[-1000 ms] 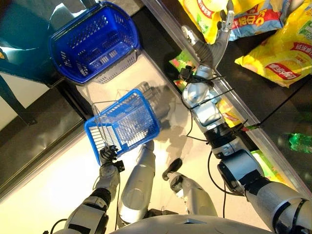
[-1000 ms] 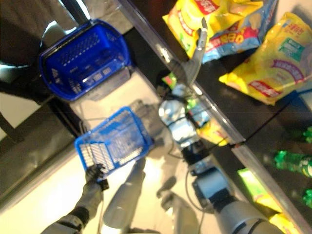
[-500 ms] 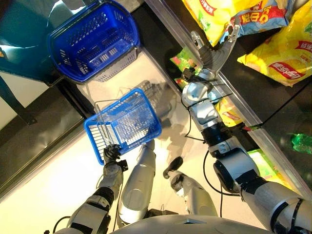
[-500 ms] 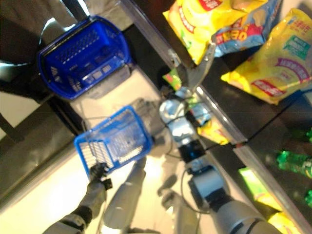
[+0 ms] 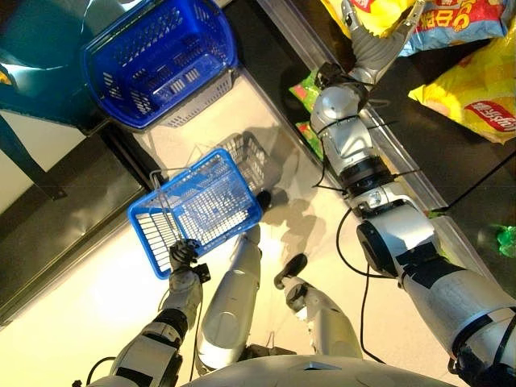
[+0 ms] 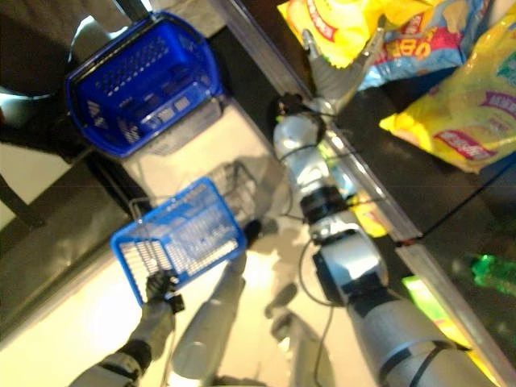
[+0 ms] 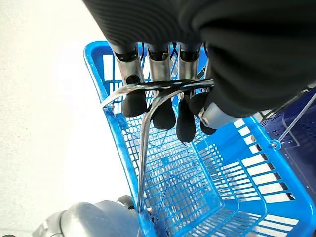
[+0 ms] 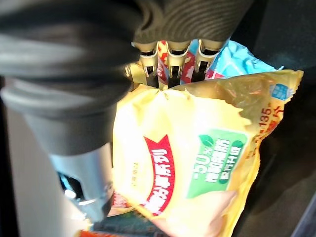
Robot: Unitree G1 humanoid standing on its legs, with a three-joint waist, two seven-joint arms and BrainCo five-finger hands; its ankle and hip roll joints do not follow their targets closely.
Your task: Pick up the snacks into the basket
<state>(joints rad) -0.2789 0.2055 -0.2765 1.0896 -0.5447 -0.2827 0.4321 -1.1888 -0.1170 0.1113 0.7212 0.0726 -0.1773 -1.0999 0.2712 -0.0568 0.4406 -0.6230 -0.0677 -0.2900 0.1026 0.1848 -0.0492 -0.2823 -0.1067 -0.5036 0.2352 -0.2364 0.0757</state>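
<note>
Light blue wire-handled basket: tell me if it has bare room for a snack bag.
Yes. The light blue plastic basket, hanging by its wire handle from the left hand, shows a bare mesh floor between its walls. The dark shelf is crowded: yellow snack bags overlap around the right hand.

Print on the yellow bag [image 8: 187,163] right against the right hand [image 8: 169,58]: a red banner with white characters sits on its face nearest the hand, and beside that is a green label with pale figures. At the bag's far corner there's a small blue patch, its lettering too tiny to make out. Just beyond the hand, the blue bag [image 5: 463,20] shows big red-and-yellow characters. Off to the hand's outer side, a second yellow bag [image 5: 476,89] carries a red band of white characters.
</note>
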